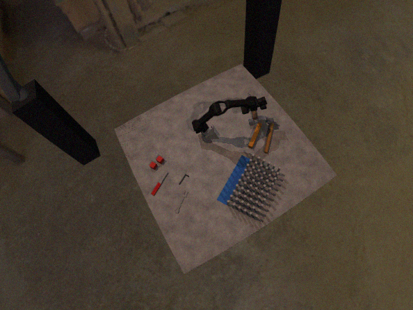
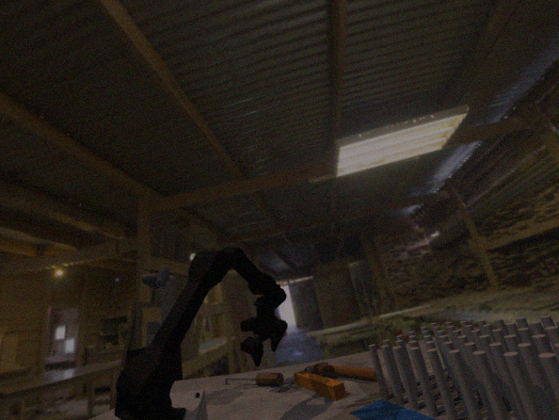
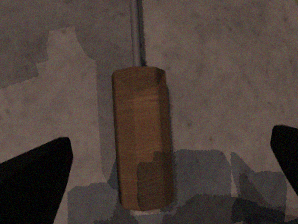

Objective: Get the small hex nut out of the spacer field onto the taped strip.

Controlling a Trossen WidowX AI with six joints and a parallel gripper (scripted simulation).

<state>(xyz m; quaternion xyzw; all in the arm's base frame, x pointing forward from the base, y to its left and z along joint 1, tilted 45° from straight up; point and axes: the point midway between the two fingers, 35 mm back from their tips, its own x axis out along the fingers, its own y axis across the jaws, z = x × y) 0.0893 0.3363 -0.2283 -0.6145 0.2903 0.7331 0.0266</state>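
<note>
A hook tool with a wooden handle [image 1: 254,115] [image 2: 269,379] [image 3: 144,135] lies on the table. Its thin metal shaft [image 3: 137,32] runs up out of the wrist view; the exterior view shows its small bent end at the left. My gripper [image 2: 266,357] [image 3: 173,141] is open and empty above the handle, with one finger on each side of it in the wrist view. The grey metal spacers [image 1: 258,188] [image 2: 439,377] stand in a dense field. The blue taped strip [image 1: 231,184] [image 2: 391,411] lies along their front. The nut cannot be made out.
An orange block [image 1: 254,135] [image 2: 320,384] and a hammer [image 1: 268,139] [image 2: 353,372] lie between the hook tool and the spacers. Farther off lie two red cubes [image 1: 153,165] [image 1: 160,159], a red-handled screwdriver [image 1: 156,188], a hex key [image 1: 184,178] and a thin wire tool [image 1: 182,203].
</note>
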